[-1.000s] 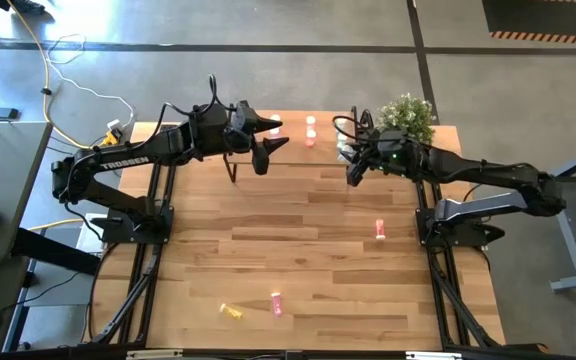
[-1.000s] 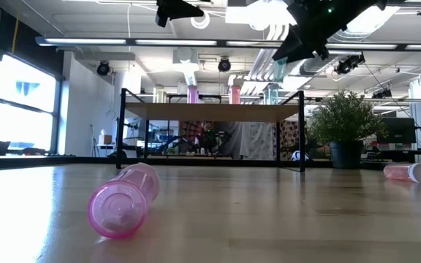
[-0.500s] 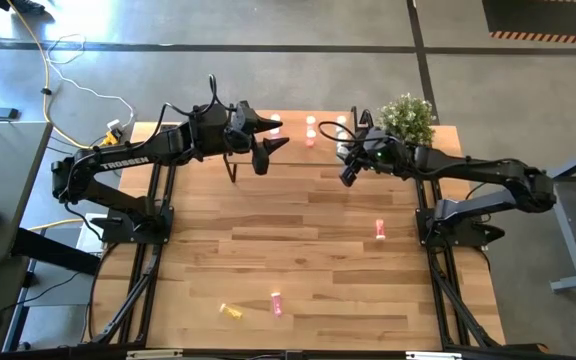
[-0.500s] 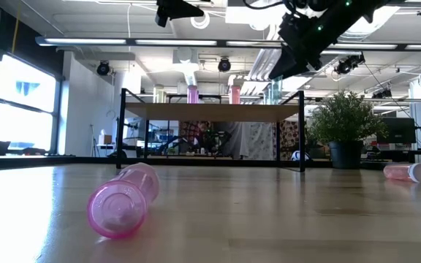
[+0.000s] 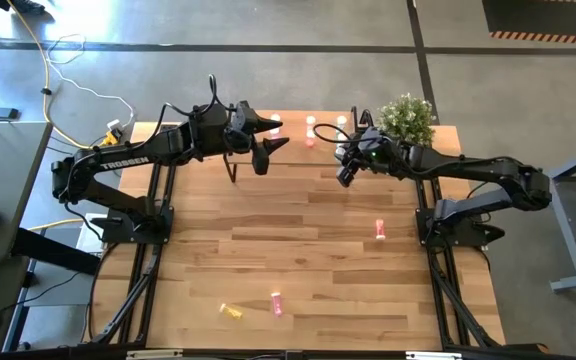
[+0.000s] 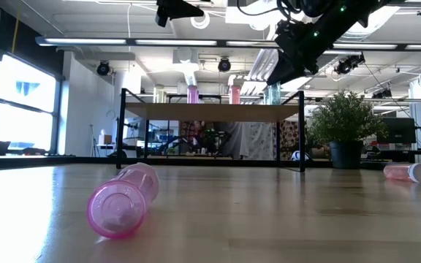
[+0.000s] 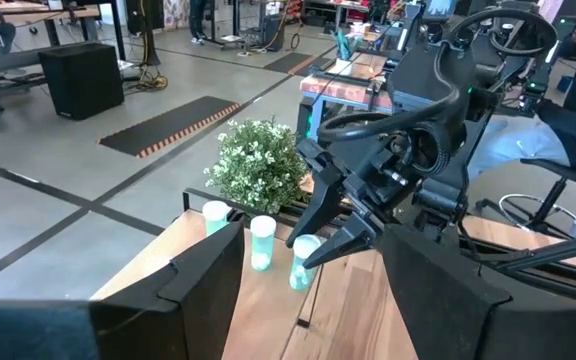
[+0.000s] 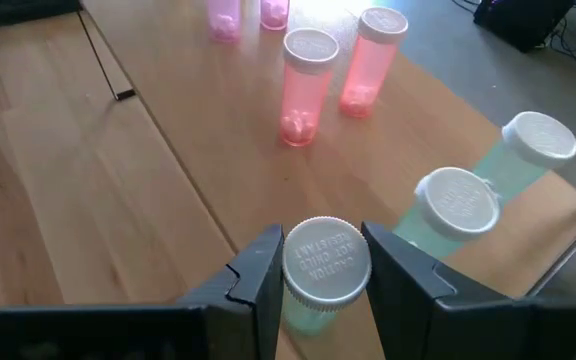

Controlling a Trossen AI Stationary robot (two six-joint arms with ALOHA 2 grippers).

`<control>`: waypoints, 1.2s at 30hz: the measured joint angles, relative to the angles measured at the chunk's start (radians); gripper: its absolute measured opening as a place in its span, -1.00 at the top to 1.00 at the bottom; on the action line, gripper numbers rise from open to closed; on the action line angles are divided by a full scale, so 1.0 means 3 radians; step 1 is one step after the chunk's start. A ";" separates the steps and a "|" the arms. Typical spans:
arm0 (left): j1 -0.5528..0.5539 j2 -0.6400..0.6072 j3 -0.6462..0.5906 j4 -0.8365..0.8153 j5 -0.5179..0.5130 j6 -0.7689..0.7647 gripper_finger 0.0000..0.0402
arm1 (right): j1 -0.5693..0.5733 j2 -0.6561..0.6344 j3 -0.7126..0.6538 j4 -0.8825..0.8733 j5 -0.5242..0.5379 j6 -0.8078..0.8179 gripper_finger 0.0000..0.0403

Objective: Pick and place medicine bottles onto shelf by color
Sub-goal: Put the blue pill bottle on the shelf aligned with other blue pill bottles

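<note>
My right gripper (image 8: 323, 275) is shut on a pale green bottle with a white cap (image 8: 326, 262) over the right end of the shelf (image 5: 298, 133). Two more pale green bottles (image 8: 458, 205) stand on the shelf beside it. Red-orange bottles (image 8: 308, 80) and pink ones (image 8: 223, 15) stand farther along. The held bottle also shows in the left wrist view (image 7: 303, 262). My left gripper (image 5: 273, 137) is open and empty above the shelf's left end. My right gripper pinches the green bottle's body just below its white cap (image 8: 313, 305), one finger (image 8: 258, 275) on each side. The fingers come from above, slanting down toward the shelf. The bottle stands upright, cap up. I cannot tell whether its bottom touches the shelf.
A potted plant (image 5: 406, 118) stands at the table's far right corner, beside the shelf. A pink bottle (image 5: 378, 230) lies on the tabletop at the right. Another pink one (image 5: 277, 304) and a yellow one (image 5: 232, 311) lie near the front edge.
My right gripper has come down with the green bottle over the shelf, beside the two standing green bottles. The bottle has gone from tilted to upright.
</note>
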 joint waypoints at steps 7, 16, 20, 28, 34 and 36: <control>0.0000 0.0000 0.0000 -0.0001 0.0001 0.0000 -0.13 | 0.0000 0.0006 0.0000 0.0003 0.0013 0.0008 0.46; 0.0000 0.0000 0.0000 -0.0001 0.0001 0.0000 -0.13 | 0.0000 0.0006 0.0000 -0.0014 0.0160 0.0008 0.46; 0.0000 0.0000 0.0000 -0.0001 0.0001 0.0000 -0.13 | 0.0000 0.0006 0.0000 -0.0024 0.0161 0.0020 0.46; 0.0000 0.0000 0.0000 0.0000 0.0001 0.0000 -0.13 | 0.0000 0.0005 0.0003 -0.0068 0.0157 0.0118 0.45; 0.0000 0.0000 0.0000 -0.0001 0.0001 0.0000 -0.13 | 0.0000 0.0019 -0.0010 -0.0127 0.0158 0.0185 0.26; 0.0000 0.0000 0.0000 -0.0001 0.0001 0.0000 -0.13 | 0.0000 0.0010 -0.0008 -0.0088 0.0164 0.0186 0.18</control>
